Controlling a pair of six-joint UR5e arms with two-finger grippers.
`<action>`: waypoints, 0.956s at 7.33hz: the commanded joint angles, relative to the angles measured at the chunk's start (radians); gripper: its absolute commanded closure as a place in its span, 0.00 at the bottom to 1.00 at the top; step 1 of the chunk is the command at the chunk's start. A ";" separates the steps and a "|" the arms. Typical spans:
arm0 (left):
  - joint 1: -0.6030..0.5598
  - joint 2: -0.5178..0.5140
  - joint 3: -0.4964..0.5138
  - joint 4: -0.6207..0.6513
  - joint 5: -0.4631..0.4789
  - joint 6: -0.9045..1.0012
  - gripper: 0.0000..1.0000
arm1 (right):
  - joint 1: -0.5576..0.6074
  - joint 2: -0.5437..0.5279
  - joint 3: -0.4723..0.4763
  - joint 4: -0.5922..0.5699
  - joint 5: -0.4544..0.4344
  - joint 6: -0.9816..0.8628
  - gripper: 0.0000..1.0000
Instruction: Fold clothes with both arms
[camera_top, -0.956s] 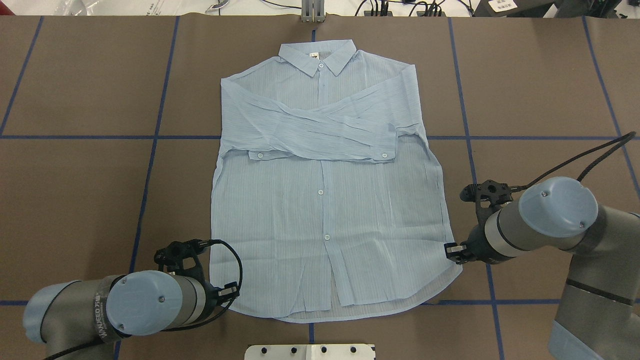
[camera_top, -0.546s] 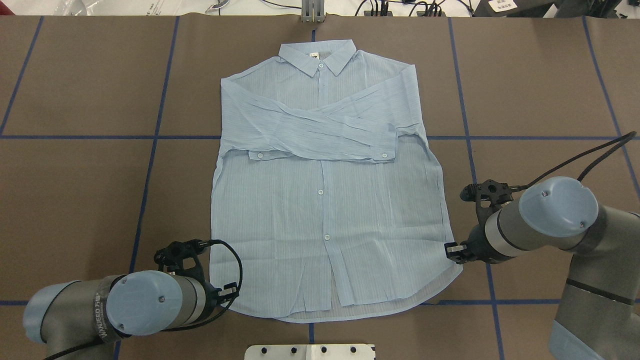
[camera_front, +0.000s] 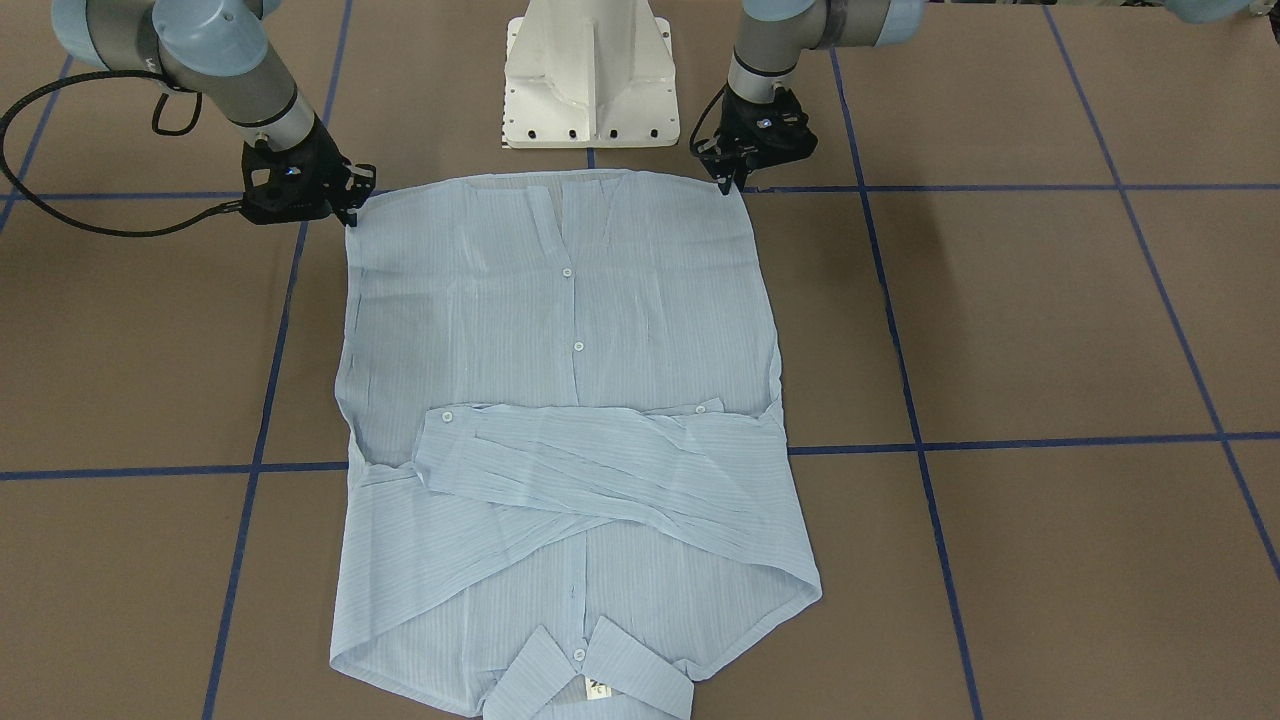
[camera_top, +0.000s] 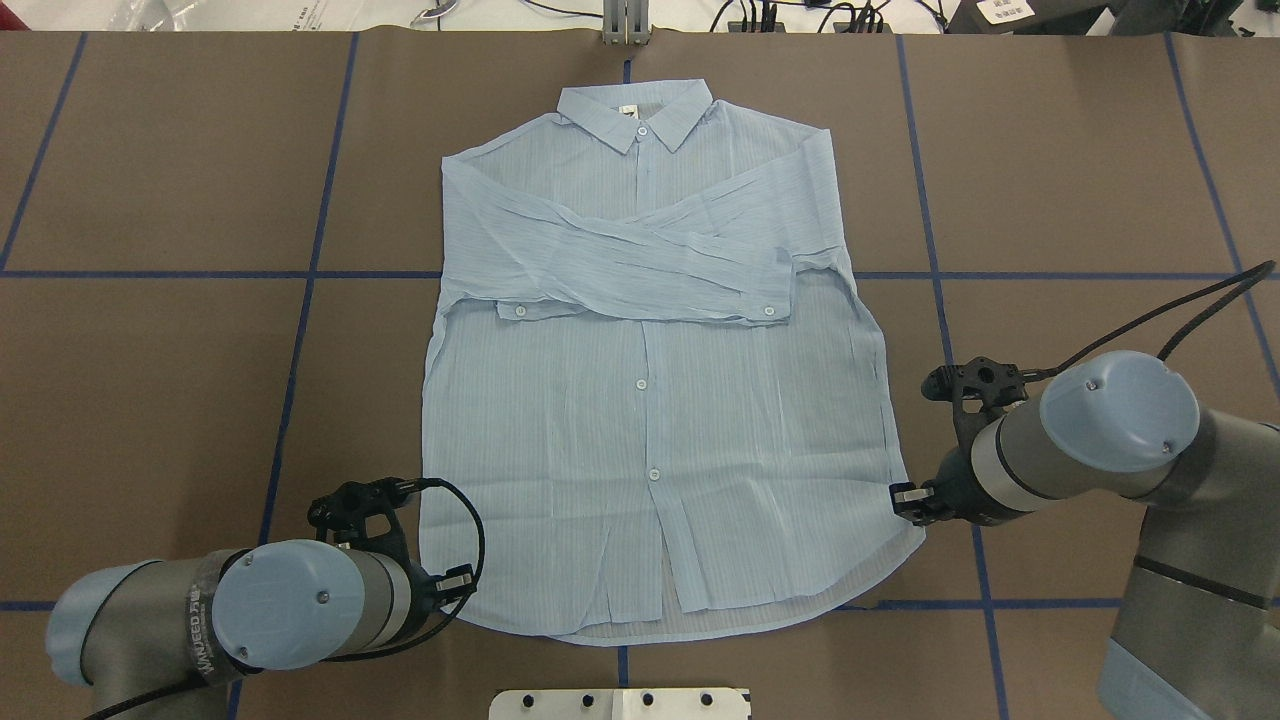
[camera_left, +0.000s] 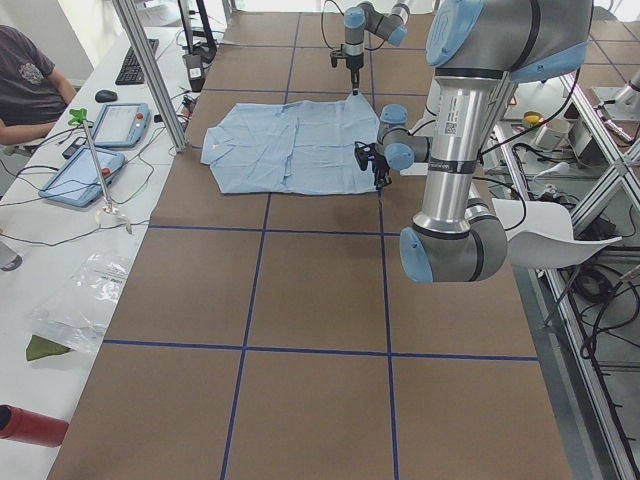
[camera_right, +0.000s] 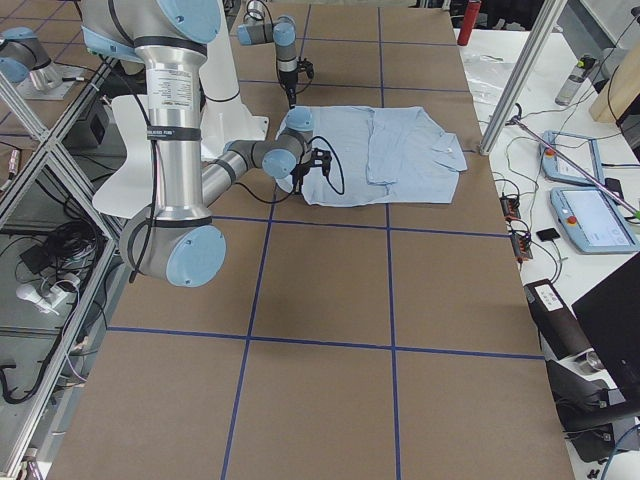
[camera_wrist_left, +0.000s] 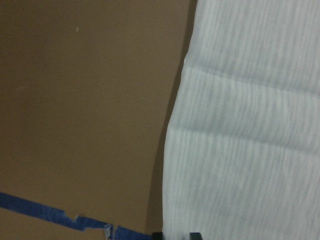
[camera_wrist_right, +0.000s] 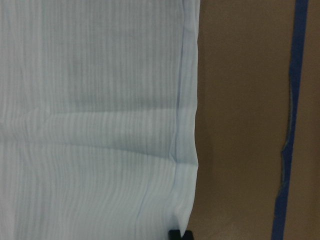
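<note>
Shirt (camera_top: 650, 420), light blue, lies spread flat mid-table (camera_top: 150, 400), the left gripper (camera_top: 462, 580) and right gripper (camera_top: 902, 497) at its hem corners, their grip impossible to tell.

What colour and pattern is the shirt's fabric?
The shirt is light blue with faint fine stripes; the right wrist view shows it best.

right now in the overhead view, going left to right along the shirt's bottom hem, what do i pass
left arm → left pincer → shirt → right pincer → right arm
</note>
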 joint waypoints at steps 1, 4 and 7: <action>-0.003 0.001 -0.003 0.000 0.000 0.002 1.00 | 0.016 0.000 0.005 0.000 0.010 0.001 1.00; -0.062 0.001 -0.046 0.000 -0.009 0.012 1.00 | 0.063 0.006 0.012 0.000 0.054 0.003 1.00; -0.244 -0.032 -0.073 0.008 -0.072 0.189 1.00 | 0.132 0.015 0.014 0.002 0.129 -0.005 1.00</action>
